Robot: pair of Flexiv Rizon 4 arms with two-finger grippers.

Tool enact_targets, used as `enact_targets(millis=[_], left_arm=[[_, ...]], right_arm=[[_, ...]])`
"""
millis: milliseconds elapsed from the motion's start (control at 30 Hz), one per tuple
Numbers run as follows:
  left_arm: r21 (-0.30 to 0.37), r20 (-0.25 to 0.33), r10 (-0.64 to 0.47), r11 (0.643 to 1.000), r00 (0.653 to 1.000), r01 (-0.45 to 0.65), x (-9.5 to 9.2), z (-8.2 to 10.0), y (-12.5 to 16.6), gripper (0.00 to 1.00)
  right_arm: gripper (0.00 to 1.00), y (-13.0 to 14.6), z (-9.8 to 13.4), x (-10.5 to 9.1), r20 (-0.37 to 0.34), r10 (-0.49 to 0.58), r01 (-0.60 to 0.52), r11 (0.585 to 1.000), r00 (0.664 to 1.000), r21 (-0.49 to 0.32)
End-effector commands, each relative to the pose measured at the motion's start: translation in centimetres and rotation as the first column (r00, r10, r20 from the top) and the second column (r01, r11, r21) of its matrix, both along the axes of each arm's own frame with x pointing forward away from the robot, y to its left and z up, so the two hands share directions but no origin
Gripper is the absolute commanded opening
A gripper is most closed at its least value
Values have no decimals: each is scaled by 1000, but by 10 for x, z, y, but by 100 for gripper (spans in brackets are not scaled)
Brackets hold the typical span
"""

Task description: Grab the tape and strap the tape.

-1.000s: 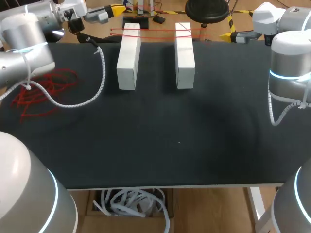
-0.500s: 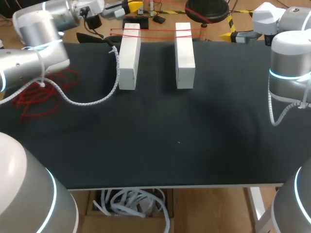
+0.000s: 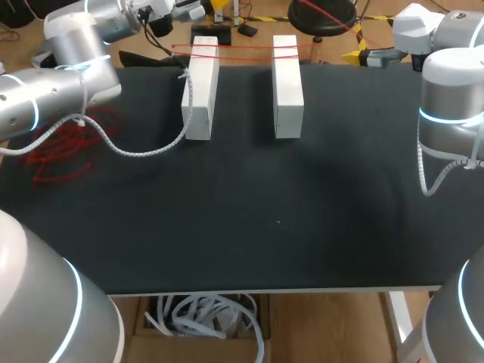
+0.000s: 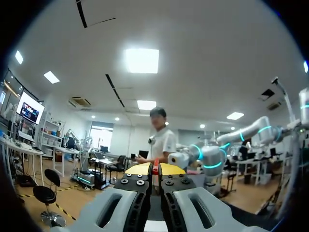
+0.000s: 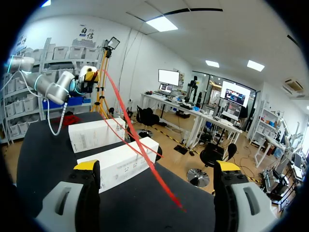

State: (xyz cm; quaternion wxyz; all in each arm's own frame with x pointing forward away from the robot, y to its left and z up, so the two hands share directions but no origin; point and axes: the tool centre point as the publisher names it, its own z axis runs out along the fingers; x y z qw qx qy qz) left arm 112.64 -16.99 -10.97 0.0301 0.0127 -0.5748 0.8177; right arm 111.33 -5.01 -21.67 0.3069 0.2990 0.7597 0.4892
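The tape (image 4: 155,167) is a thin red strand, and our left gripper (image 4: 155,170) pinches it between yellow tips pressed tight together, as the left wrist view shows. In the head view that gripper is beyond the table's far edge, past the far end of the left white block (image 3: 200,91). Two red lines of tape cross the far ends of the left block and the right white block (image 3: 287,87), which lie side by side, apart and roughly parallel, on the black table (image 3: 302,227). Another length of tape shows above the far edge beyond the right block.

Our right gripper (image 5: 157,166) is off the table's far right corner with its fingers spread wide, touching nothing. In the right wrist view the tape runs taut from the left gripper, over the two blocks and down through the gap between the right gripper's open fingers, without meeting either one.

A loose red heap (image 3: 64,144) of tape lies on the table near its left edge, well apart from the blocks. The left arm's white coiled cable (image 3: 144,151) sags to the table beside the left block.
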Motion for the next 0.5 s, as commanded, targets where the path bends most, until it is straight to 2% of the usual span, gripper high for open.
enact_targets(millis=[33,100,500], left_arm=[[10,36,-26,1000,999,26,3,1,0,0],[34,52,-11,999,999,9,3,3,1,0],[32,63,35,999,997,-37,-3,9,1,0]], right_arm=[[100,0,0,1,-3,0,0,1000,1000,-2],[100,0,0,1,-3,0,0,1000,1000,-2],[100,0,0,1,-3,0,0,1000,1000,-2]])
